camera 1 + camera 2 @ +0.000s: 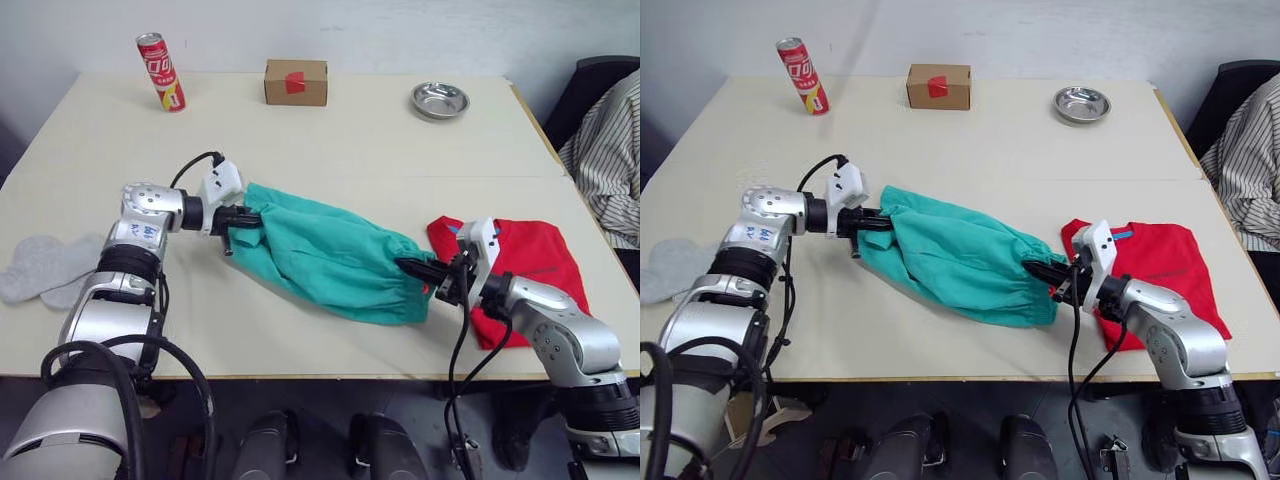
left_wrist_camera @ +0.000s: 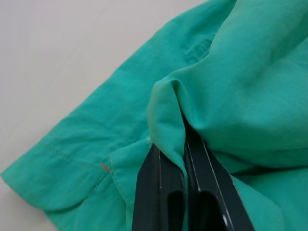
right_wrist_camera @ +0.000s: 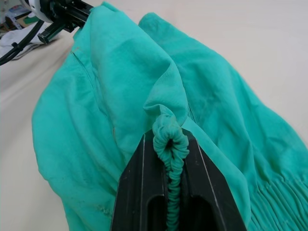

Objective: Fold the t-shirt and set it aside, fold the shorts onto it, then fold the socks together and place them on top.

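Shorts (image 1: 325, 252), seen from the left eye view, lie stretched across the middle of the table (image 1: 350, 130), nearer its front edge than its back, strung between the two arms: the left gripper (image 1: 243, 217) is pinched on the hem end, the right gripper (image 1: 425, 272) on the gathered waistband end. The cloth sags and wrinkles between the holds, so I judge it light, limp and unable to keep a crease until pressed flat; band and hem are the firm places to take it. The t-shirt (image 1: 520, 262) sits folded by the right front corner, its near edge touching or just under the waistband end, and the socks (image 1: 40, 268) lie flat near the left edge, well apart from the rest. Along the back edge stand a red can (image 1: 161, 71), a cardboard box (image 1: 295, 81) and a metal bowl (image 1: 440, 100), all well clear of the work. A person's striped sleeve (image 1: 605, 150) shows beyond the right edge. The right eye view tells the same layout; nothing lies between the shorts and the t-shirt, though the right arm itself crosses the shirt and may drag it. In the left wrist view the fingers (image 2: 159, 192) are nearly together with a thin fold of teal cloth clamped between them, a shallow bite that could slip. In the right wrist view the fingers (image 3: 139, 192) are closed on the bunched elastic band, which stands up thick between them, a surer hold.
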`<control>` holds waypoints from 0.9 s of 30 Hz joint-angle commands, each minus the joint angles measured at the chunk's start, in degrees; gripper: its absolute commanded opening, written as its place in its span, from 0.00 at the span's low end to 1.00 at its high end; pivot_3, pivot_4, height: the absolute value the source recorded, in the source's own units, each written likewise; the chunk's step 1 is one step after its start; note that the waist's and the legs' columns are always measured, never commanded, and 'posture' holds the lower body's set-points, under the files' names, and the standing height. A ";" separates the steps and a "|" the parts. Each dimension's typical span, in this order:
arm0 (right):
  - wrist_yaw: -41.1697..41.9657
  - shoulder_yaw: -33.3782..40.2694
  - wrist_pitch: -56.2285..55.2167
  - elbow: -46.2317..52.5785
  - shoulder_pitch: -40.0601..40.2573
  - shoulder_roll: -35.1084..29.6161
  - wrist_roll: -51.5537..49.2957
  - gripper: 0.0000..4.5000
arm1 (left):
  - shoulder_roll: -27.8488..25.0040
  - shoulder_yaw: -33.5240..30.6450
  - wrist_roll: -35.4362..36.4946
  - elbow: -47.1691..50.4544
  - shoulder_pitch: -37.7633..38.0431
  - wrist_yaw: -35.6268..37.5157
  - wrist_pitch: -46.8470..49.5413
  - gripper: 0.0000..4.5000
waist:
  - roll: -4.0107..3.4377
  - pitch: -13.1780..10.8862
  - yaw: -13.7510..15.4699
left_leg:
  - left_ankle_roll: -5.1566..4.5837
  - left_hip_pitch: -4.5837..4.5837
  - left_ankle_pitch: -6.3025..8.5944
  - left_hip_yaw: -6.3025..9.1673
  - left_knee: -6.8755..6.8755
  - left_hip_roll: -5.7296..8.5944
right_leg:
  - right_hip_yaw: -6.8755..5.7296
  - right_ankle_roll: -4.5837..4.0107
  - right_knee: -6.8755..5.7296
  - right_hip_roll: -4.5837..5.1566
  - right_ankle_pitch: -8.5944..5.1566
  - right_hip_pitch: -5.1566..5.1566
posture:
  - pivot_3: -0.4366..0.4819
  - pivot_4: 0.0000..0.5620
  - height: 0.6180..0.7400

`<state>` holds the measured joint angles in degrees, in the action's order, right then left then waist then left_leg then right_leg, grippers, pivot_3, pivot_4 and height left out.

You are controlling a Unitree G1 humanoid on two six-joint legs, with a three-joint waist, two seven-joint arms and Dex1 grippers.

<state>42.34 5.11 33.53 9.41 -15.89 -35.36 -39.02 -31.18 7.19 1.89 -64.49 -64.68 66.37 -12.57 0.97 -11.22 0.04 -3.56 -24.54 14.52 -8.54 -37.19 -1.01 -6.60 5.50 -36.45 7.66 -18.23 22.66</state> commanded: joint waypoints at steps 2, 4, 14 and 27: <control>-1.77 4.56 0.64 4.77 1.73 0.77 -2.37 0.00 | 1.28 -2.96 0.86 -0.95 -2.98 -0.30 -2.73 0.00 | 0.00 0.00 -0.08 | -0.02 0.00 0.01 0.00 -0.01 0.02 | -0.07 0.02 0.00 0.00 0.01 -0.01 | 0.48 0.27 1.00; -0.84 4.92 -0.39 6.48 3.14 0.97 -2.36 0.00 | 1.50 -3.63 0.68 -1.11 -3.03 -0.23 -4.34 0.00 | 0.00 0.00 -0.12 | -0.03 0.00 0.02 -0.01 -0.01 0.02 | -0.12 0.03 0.00 -0.01 0.02 -0.01 | 0.48 0.27 1.00; 0.19 5.72 -1.28 6.83 6.07 -0.22 0.02 0.00 | 2.67 -4.73 -0.36 -2.56 -2.60 0.64 -7.97 0.00 | 0.00 0.00 -0.11 | -0.05 0.01 0.02 -0.04 -0.05 0.02 | -0.32 0.05 -0.05 -0.07 0.03 0.00 | 0.48 0.27 1.00; -3.52 14.83 -3.36 10.20 13.20 -1.50 1.09 0.71 | 0.84 -11.12 1.08 -4.10 -1.62 -15.93 -10.65 0.62 | 0.01 0.00 -0.38 | -0.22 0.00 0.11 -0.04 -0.11 0.07 | -0.27 0.20 -0.02 0.00 0.10 -0.05 | 0.48 0.27 1.00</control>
<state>38.52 16.59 32.08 17.71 -2.94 -35.64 -37.60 -28.29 -1.59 1.83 -68.51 -66.32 54.01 -23.06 0.98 -11.22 -0.34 -3.78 -24.54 14.63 -8.58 -37.30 -0.94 -6.88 5.70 -36.48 7.65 -18.12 22.61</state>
